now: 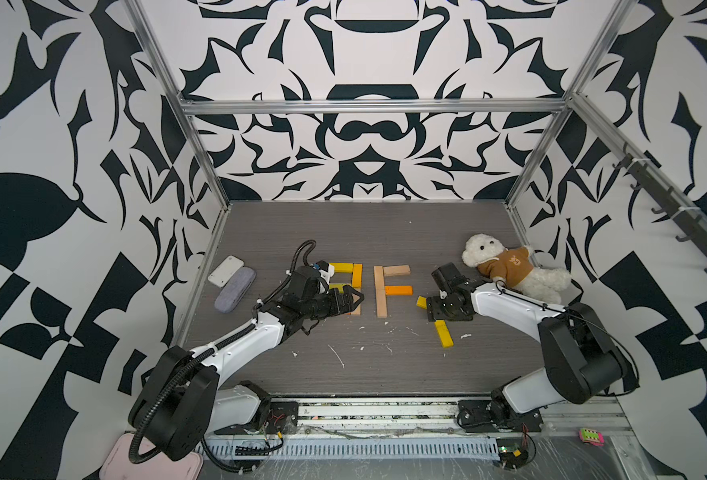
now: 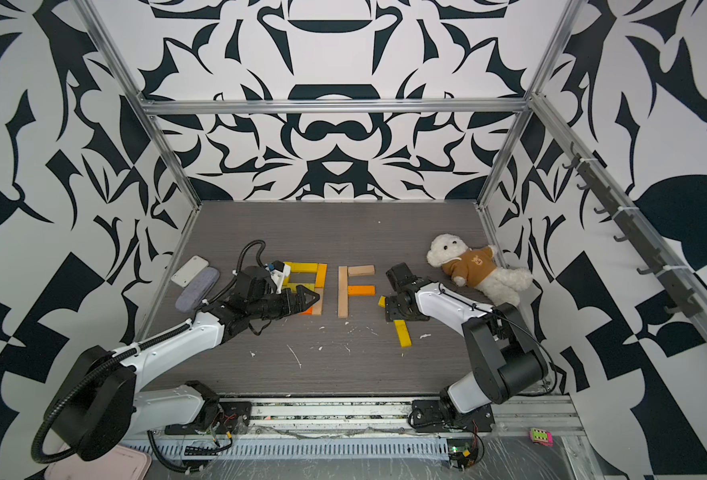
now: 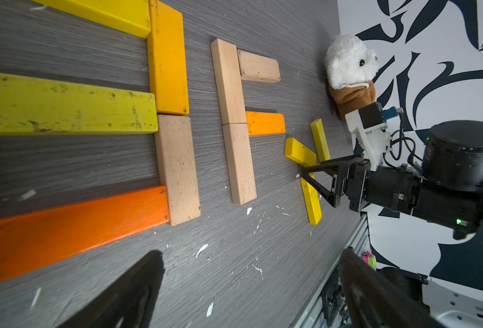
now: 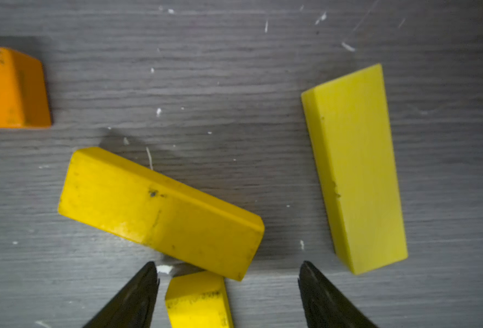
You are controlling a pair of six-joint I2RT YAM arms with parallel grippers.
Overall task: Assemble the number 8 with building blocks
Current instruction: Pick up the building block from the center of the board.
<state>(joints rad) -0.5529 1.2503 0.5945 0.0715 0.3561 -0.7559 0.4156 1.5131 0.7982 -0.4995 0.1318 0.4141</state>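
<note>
No printed word, brand or number can be read in any view. The brown hoodie of the plush bear carries a small pale emblem, too small to read. The tan and orange blocks lie in a shape like a capital F in both top views. The yellow, orange and tan blocks beside them make bars and a column, partly cut off, giving no sure figure.

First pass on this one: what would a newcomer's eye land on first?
Bold black-and-white patterned walls surround everything. Mid-table, the building blocks lie in letter-like figures, with a white teddy bear in a brown hoodie by the right wall. The right gripper hovers open over three loose yellow blocks.
</note>
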